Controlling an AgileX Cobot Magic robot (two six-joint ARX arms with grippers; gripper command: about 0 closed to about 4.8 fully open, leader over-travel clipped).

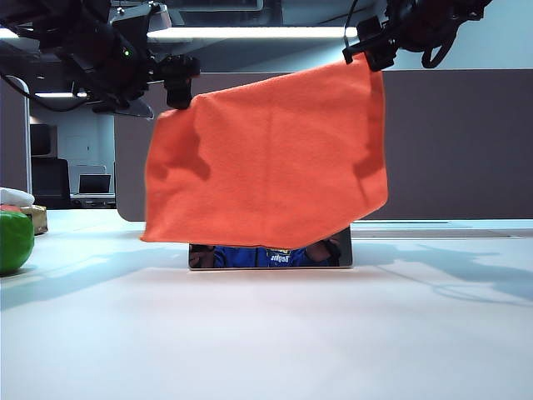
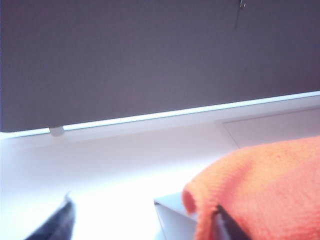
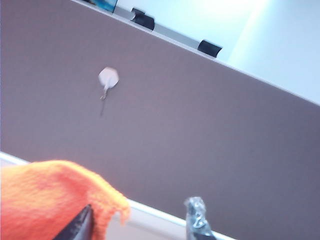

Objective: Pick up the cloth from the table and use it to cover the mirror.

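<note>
The orange cloth (image 1: 266, 158) hangs spread out over the mirror (image 1: 271, 257), whose dark lower strip alone shows below the hem, standing on the white table (image 1: 266, 333). My left gripper (image 1: 179, 87) is at the cloth's upper left corner and my right gripper (image 1: 371, 46) at its higher upper right corner. In the left wrist view the left gripper (image 2: 145, 222) is open, with the cloth (image 2: 265, 185) draped over one finger (image 2: 227, 225). In the right wrist view the right gripper (image 3: 140, 222) is open too, and the cloth (image 3: 45, 195) lies over one finger (image 3: 80, 225).
A grey partition (image 1: 458, 142) runs across behind the mirror. At the table's far left sit a green round object (image 1: 15, 240), a gold-wrapped item (image 1: 37, 218) and something white (image 1: 12, 197). Both arms hang overhead.
</note>
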